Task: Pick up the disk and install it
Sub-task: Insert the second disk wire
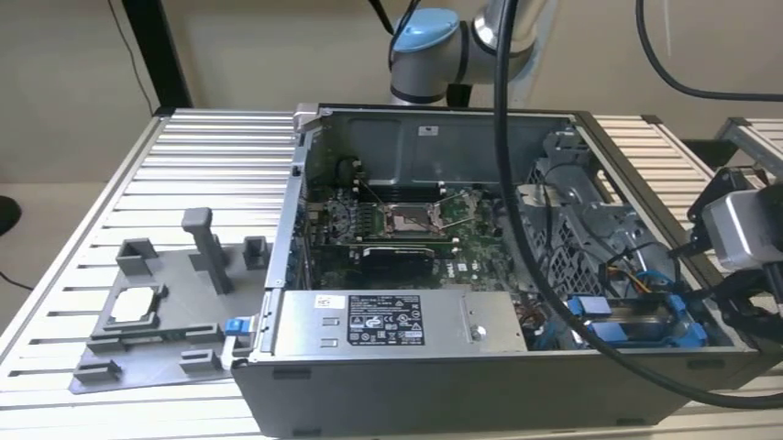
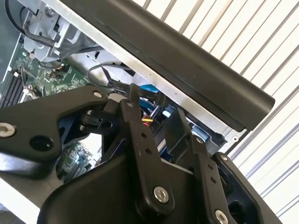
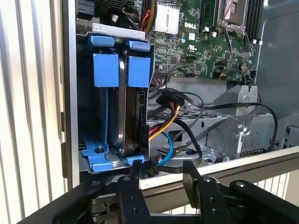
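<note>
- Exterior view: an open computer case lies on the slatted table. The disk sits in its blue bracket in the drive bay, at the case corner toward the exterior view's right.
- In the first wrist view the disk stands on edge in that bay, with coloured cables just beside it.
- The claw is spread and pinches nothing. Its fingertips are near the bracket's end, at the case rim.
- In the second wrist view the claw shows the same gap between its black fingers.
</note>
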{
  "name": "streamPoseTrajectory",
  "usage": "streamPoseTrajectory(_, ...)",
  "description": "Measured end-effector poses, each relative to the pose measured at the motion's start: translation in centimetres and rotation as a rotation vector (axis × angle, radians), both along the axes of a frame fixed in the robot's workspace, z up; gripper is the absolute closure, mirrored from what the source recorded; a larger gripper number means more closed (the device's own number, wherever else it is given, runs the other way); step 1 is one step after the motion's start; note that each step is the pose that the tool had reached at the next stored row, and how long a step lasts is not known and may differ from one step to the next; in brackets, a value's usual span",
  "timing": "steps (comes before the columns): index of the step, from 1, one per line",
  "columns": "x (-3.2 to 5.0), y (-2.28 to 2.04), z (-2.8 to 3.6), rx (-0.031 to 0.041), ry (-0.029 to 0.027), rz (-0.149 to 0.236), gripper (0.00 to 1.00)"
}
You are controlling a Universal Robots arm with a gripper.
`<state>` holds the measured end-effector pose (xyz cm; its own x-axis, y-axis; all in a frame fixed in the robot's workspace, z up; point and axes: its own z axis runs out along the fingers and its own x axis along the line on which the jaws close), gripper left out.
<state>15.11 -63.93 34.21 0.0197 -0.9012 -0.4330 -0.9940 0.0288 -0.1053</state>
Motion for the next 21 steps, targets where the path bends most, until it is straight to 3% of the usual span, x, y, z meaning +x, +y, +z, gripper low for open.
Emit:
streamPoseTrajectory(7, -0.15, 0.16, 0.74, 0.0029, 0.0027, -0.01, 0.0)
streamPoseTrajectory(11, -0.16, 0.73, 0.72, 0.0037, -0.0071, -0.013, 0.0)
streamPoseTrajectory(15, 0.0, 1.06, 0.72, 0.0133, -0.024, -0.013, 0.0)
streamPoseTrajectory(21, 0.76, 1.56, 0.68, 0.0289, -0.0659, -0.013, 0.0)
